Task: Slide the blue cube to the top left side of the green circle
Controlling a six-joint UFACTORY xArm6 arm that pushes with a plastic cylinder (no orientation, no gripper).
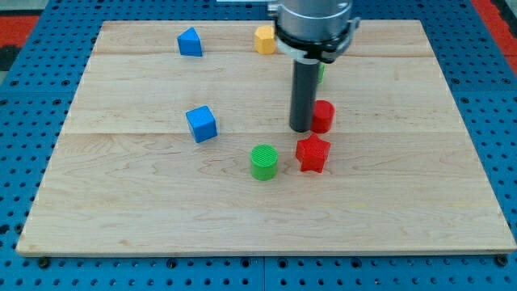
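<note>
The blue cube (201, 124) lies left of the board's middle. The green circle (263, 161), a short upright cylinder, stands below and to the right of it, about a block's width apart. My tip (300, 128) is the lower end of the dark rod. It rests to the right of the blue cube and above-right of the green circle, right beside a red cylinder (322, 116). It touches neither the cube nor the circle.
A red star-shaped block (313, 153) lies right of the green circle. A second blue block (190, 42) and a yellow block (264, 39) lie near the view's top. A green block (321, 73) is mostly hidden behind the rod. The wooden board (121, 210) ends on blue pegboard.
</note>
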